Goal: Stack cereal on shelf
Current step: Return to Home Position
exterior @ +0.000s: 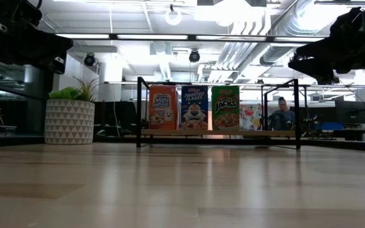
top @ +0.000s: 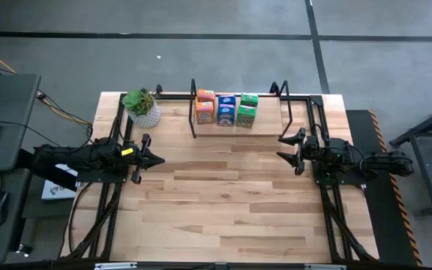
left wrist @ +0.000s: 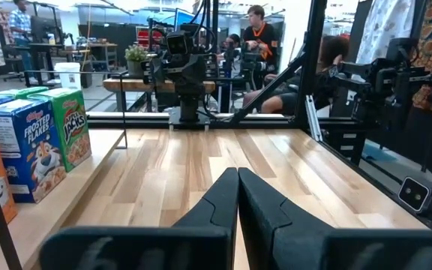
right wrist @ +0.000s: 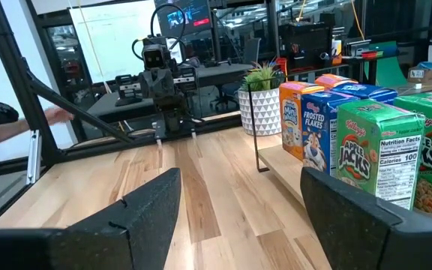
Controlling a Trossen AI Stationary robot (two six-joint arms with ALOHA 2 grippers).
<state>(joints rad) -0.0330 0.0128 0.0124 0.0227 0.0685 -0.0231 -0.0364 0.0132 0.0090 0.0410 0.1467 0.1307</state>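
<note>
1. Your cereal boxes stand upright on the shelf at the far edge of the tabletop. Their long axes are vertical and their printed fronts face the near edge.
2. Across the low view you've got the orange Mini-Wheats box, the blue Frosted Flakes box, then the green Apple Jacks box, packed side by side.
3. From above, each colour runs two deep, but the low view hides the back row.
4. Your left claw hovers over the tabletop's left side, fingers pressed together, gripping nothing.
5. Your right claw hangs over the right side, spread wide and empty.
6. A potted plant sits just left of the shelf on pale wood planks.
7. Beyond is a bright workshop with ceiling ducts. A seated person shows through the shelf frame, hard to make out.
</note>
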